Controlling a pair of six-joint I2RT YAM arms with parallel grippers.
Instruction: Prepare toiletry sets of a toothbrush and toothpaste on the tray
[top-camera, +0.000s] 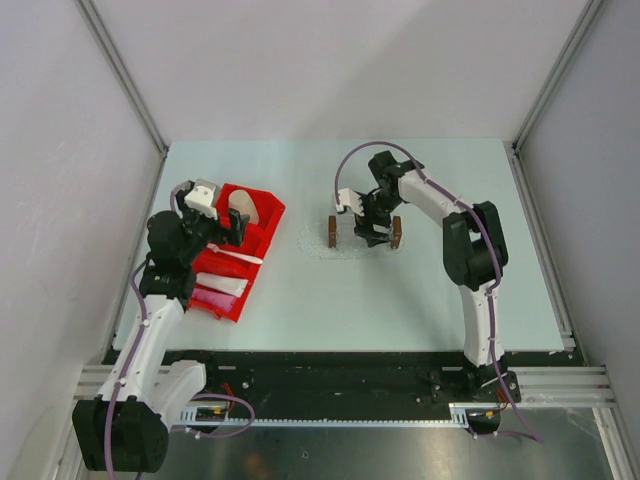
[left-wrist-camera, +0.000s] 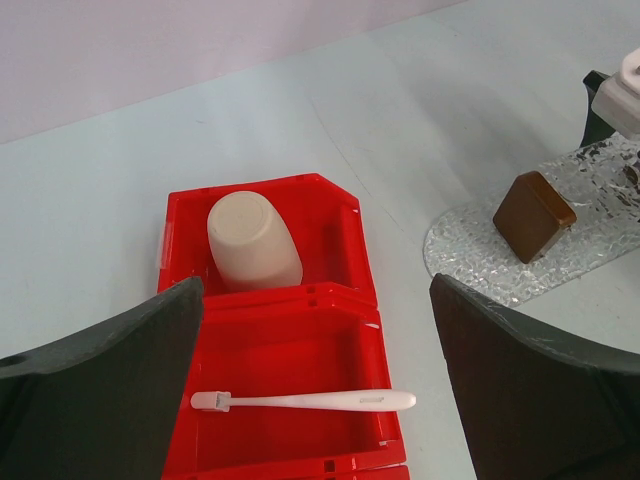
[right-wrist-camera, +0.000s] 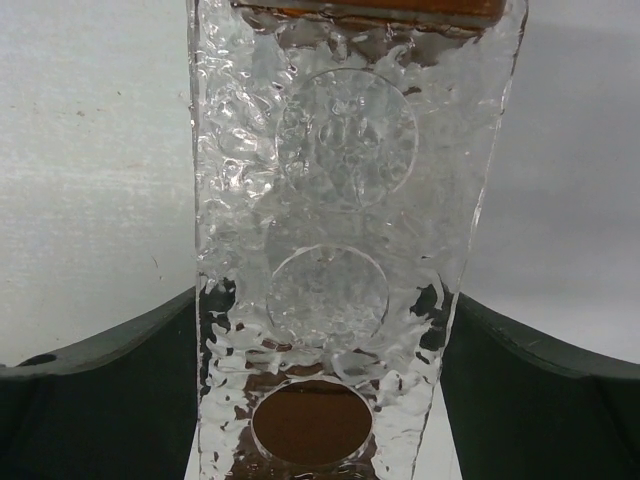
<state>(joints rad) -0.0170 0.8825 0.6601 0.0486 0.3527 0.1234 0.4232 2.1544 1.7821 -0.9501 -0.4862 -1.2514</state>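
Note:
The white toothbrush (left-wrist-camera: 303, 401) lies flat in the middle compartment of a red divided bin (left-wrist-camera: 340, 297), and also shows in the top view (top-camera: 236, 257). My left gripper (left-wrist-camera: 318, 292) hovers open above it, empty. A white tube (top-camera: 226, 285) and a magenta-pink tube (top-camera: 209, 298) lie in the bin's near compartment. The clear tray (right-wrist-camera: 335, 200) has a brown block (left-wrist-camera: 533, 215) at each short end and sits mid-table (top-camera: 350, 245). My right gripper (right-wrist-camera: 325, 300) reaches down over it, its fingers (right-wrist-camera: 110, 380) open around the tray's two long edges.
A tan paper cup (left-wrist-camera: 253, 243) lies in the bin's far compartment. The red bin (top-camera: 262, 233) stands at the table's left side. White walls and metal frame posts close in the table on the left, right and back.

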